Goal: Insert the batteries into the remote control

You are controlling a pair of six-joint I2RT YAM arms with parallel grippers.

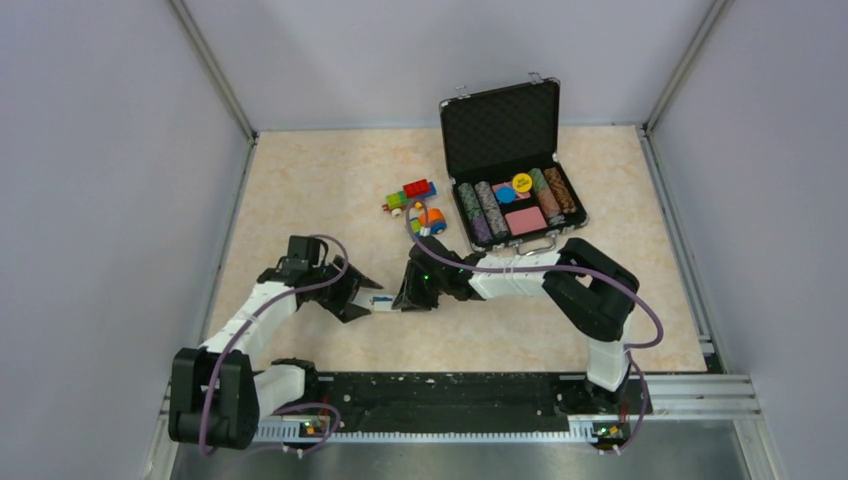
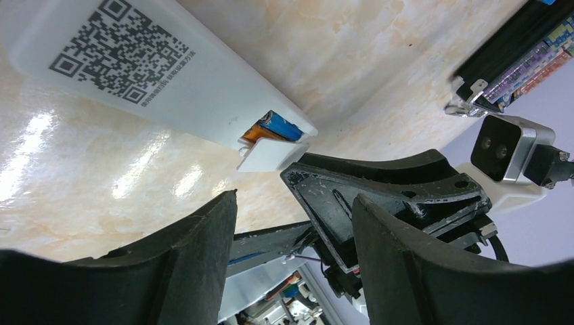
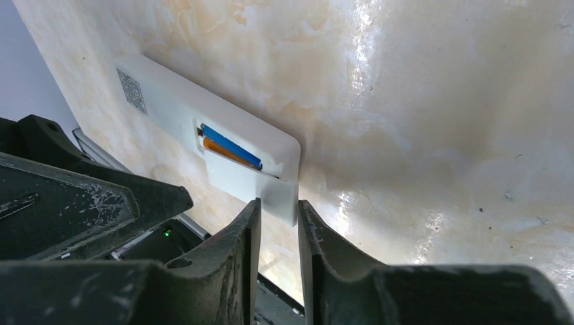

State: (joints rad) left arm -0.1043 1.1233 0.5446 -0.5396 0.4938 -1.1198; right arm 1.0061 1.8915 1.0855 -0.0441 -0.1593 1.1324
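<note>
The remote (image 3: 196, 112) is seen lying button-face down on the worktop (image 3: 420, 101), between the two arms, its code label turned up. Both batteries (image 3: 230, 145), one blue and one orange-brown, are found side by side in the open compartment near the remote's end, so the loading itself is judged done. The cover (image 3: 254, 183) is laid partly over that compartment but not slid home, and the batteries are left showing past its edge.

The right pincer (image 3: 277, 203) is held at the cover's outer end, its fingers drawn almost together with only a slim gap. Whether the cover's edge is pinched or merely touched cannot be told. The left pincer (image 2: 294, 200) is held with its fingers well apart and nothing between them, near the remote's battery end but not around it.

Now the dangers. The remote is not braced by anything, so a push on the cover could send the whole bar sliding along the glossy worktop instead of closing it. If the cover is driven in crooked, its rails could be missed and it could jam or be popped off. A downward press could lever a battery out of its seat. The two pincers are very close together, so a clash could be caused by any hasty move.
</note>
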